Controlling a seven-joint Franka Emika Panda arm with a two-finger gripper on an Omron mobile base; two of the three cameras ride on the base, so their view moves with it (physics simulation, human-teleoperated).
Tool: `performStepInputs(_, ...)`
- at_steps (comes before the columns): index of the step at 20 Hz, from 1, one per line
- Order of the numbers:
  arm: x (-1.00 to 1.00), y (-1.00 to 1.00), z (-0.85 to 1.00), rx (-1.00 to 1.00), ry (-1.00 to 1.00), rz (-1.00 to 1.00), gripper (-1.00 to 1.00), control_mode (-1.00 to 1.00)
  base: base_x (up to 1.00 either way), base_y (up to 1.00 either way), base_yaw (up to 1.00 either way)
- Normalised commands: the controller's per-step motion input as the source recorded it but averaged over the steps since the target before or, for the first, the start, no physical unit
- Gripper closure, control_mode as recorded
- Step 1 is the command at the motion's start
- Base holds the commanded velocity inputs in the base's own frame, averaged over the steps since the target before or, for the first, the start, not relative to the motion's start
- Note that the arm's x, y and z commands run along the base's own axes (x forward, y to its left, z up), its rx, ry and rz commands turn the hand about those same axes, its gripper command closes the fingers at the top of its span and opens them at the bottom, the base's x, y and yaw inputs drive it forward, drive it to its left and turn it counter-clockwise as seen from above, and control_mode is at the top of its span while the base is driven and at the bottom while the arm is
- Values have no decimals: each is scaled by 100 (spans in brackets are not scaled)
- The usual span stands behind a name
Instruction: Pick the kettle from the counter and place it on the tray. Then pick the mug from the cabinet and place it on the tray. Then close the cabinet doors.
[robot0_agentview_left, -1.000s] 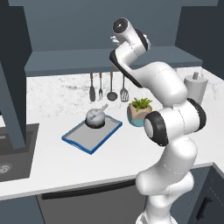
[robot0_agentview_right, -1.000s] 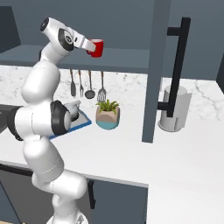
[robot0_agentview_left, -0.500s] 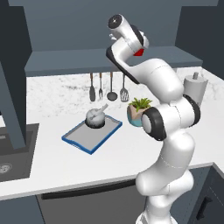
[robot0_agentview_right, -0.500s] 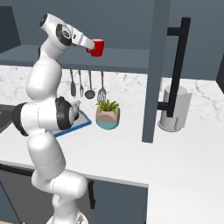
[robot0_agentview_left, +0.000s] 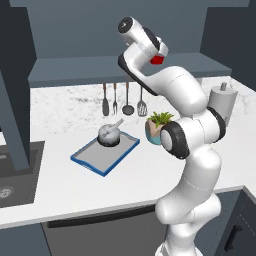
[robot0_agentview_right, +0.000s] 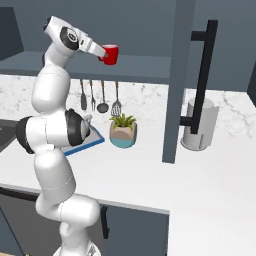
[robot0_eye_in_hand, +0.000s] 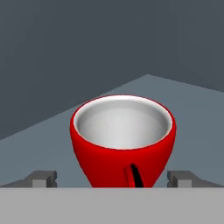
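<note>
White marbled surface (robot0_agentview_left: 60, 190) carrying the blue-rimmed tray (robot0_agentview_left: 92, 161), on which the kettle (robot0_agentview_left: 109, 135) sits. Above, the end effector (robot0_eye_in_hand: 112, 180) reaches into the cabinet (robot0_agentview_right: 150, 67) with jaws fully spread, one fingertip (robot0_eye_in_hand: 43, 179) either side of the red mug (robot0_eye_in_hand: 123, 140) standing upright on the shelf; no grip visible.

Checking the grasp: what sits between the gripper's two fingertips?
In the hand view the red mug sits between the fingertips of the open gripper, upright on the cabinet shelf.
</note>
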Motion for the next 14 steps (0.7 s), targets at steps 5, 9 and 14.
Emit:
performStepInputs(5,-1,0,-5,0,-15,-4,-100,-100,0,0,0)
performStepInputs(9,0,0,0,0,-16,0,-100,-100,0,0,0)
performStepInputs(14,0,0,-5,0,-12,0,-100,-100,0,0,0)
